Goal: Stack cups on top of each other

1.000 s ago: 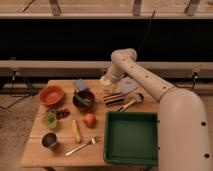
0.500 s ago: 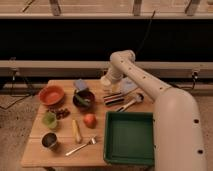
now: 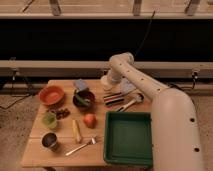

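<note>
The translucent light green cup [image 3: 49, 119] stands at the table's left, in front of the orange bowl. The dark metal cup [image 3: 49, 141] stands near the front left corner. My gripper [image 3: 106, 84] is at the end of the white arm, low over the back middle of the table, right of the dark bowl. A pale round shape sits right at the gripper; I cannot tell whether it is the cream-white cup or part of the wrist. Both other cups are far to the gripper's front left and stand apart from each other.
An orange bowl [image 3: 51, 94] and a dark bowl with green contents [image 3: 83, 99] stand at the back left. A green tray [image 3: 129, 137] fills the front right. An apple [image 3: 90, 120], a yellow item [image 3: 76, 131], a fork [image 3: 81, 146], a spoon [image 3: 130, 103] and a striped packet [image 3: 114, 98] lie between them.
The arm's elbow has drifted slightly left and down, with the gripper staying over the same back-middle spot. The cups and other things have not moved.
</note>
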